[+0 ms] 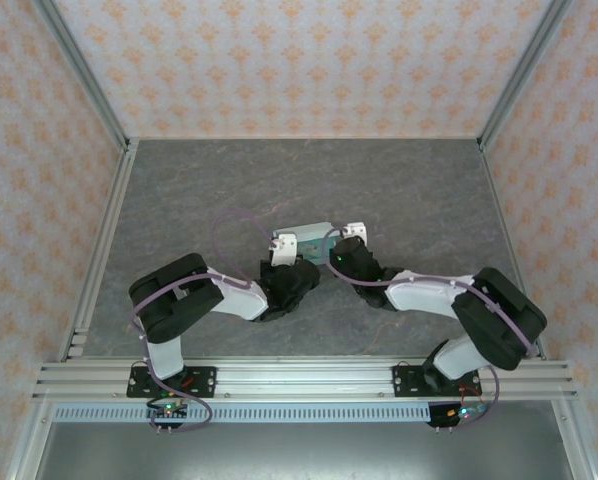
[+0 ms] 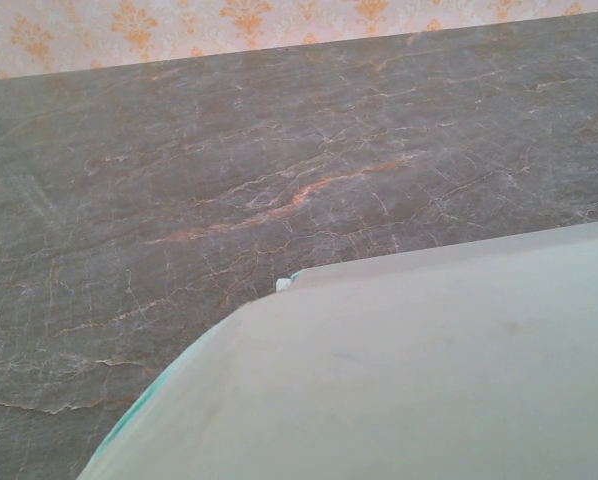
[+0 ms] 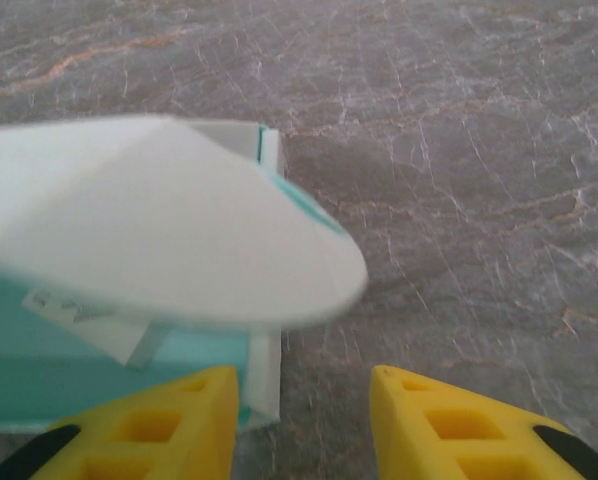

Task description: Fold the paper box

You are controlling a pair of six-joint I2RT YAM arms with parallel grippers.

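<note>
Mid-fold at the table's (image 1: 229,190) centre: the paper box (image 1: 309,238) sits between the arms, its rounded flap up. The left gripper (image 1: 282,247) is pinched shut, apparently on the box's end. The right gripper's (image 3: 301,380) fingers are parted and empty, just beside it. Next, I reckon: tuck that flap down.

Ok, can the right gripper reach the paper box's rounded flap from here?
Likely yes: the right gripper stands open and empty, and the rounded flap of the paper box lies close ahead of it, unobstructed.

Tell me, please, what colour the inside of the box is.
The box is teal-green inside; the right wrist view shows it best.
</note>
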